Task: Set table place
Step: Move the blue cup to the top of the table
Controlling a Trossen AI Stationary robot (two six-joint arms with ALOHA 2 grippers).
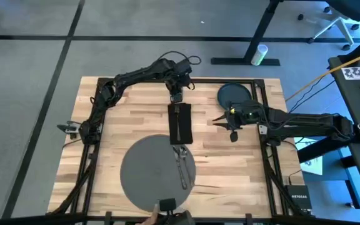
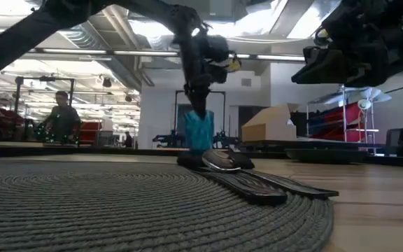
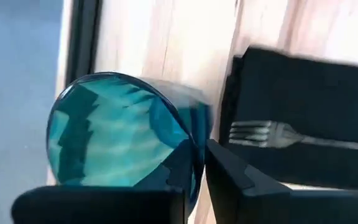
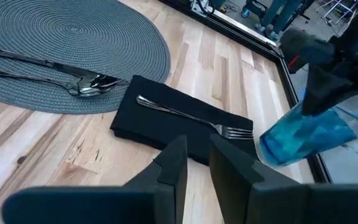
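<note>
The teal cup (image 3: 114, 134) is at the table's far middle, just beyond the black napkin (image 1: 180, 123), with my left gripper (image 1: 175, 94) shut on it. A fork (image 4: 191, 117) lies along the napkin. The napkin's near end meets the round grey mat (image 1: 158, 169), on which a spoon (image 4: 89, 84) and another long utensil lie. The dark plate (image 1: 234, 95) rests flat at the far right. My right gripper (image 4: 197, 162) hovers to the right of the napkin, its fingers a narrow gap apart, holding nothing. My left gripper holds the cup by its rim wall (image 3: 194, 158), with one finger inside the cup and one outside. The fingers come from above, pointing down. The cup (image 4: 303, 140) hangs tilted below them; whether its base touches the table I cannot tell.
Black frame rails (image 1: 255, 84) run along the table's far and side edges, close to the cup and plate. Bare wood (image 1: 230, 169) lies right of the mat, and more to its left. A dark object (image 1: 167, 205) stands at the near edge.
</note>
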